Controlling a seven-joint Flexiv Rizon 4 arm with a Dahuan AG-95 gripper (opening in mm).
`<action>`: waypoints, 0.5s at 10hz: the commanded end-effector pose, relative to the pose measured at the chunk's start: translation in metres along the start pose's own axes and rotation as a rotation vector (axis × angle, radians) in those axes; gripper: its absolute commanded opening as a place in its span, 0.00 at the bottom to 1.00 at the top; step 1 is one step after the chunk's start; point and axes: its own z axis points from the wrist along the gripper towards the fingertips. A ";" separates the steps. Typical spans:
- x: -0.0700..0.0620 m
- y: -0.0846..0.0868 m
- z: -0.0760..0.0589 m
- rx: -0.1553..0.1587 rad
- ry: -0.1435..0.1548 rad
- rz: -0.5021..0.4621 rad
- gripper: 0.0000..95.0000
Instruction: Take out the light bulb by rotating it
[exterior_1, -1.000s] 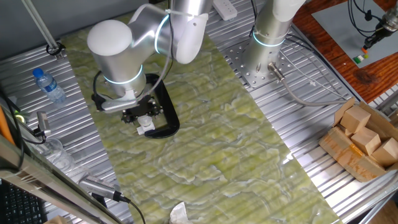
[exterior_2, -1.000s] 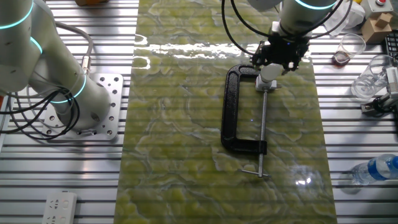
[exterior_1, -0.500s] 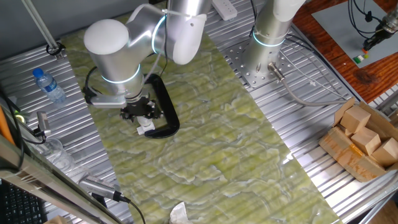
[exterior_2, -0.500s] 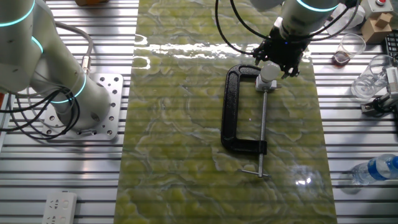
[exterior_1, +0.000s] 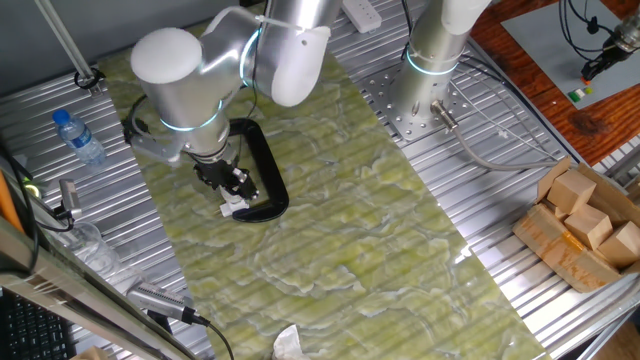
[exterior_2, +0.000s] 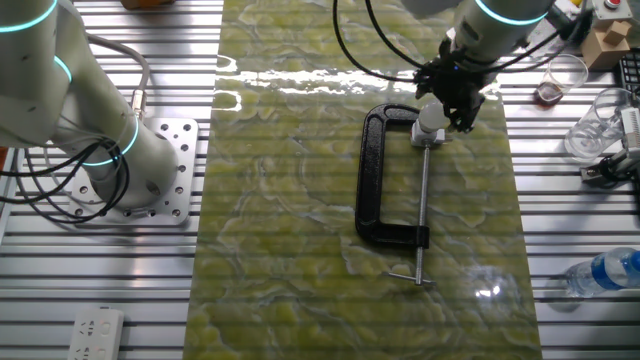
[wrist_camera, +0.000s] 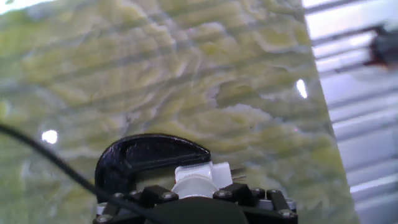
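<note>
Because the bulb (exterior_1: 231, 197) must be unscrewed, its socket (exterior_1: 234, 209) is gripped in the clamp (exterior_1: 262, 180), so that only the bulb turns; in one fixed view the end effector (exterior_1: 226, 184) is set directly over it, fingers hidden.

From the other fixed view, the bulb (exterior_2: 430, 122) shows just beneath the end effector (exterior_2: 447, 102), the clamp's screw rod (exterior_2: 422, 205) running away below it on the worktop (exterior_2: 300, 200).

Seen by the hand view, the bulb (wrist_camera: 194, 184) sits right at the end effector, apparently pinched, though contact cannot be told.
</note>
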 end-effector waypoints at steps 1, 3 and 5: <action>0.001 0.000 0.002 -0.026 -0.017 0.268 0.80; 0.001 -0.001 0.004 -0.025 -0.019 0.297 0.80; 0.001 -0.001 0.005 -0.023 -0.020 0.305 0.80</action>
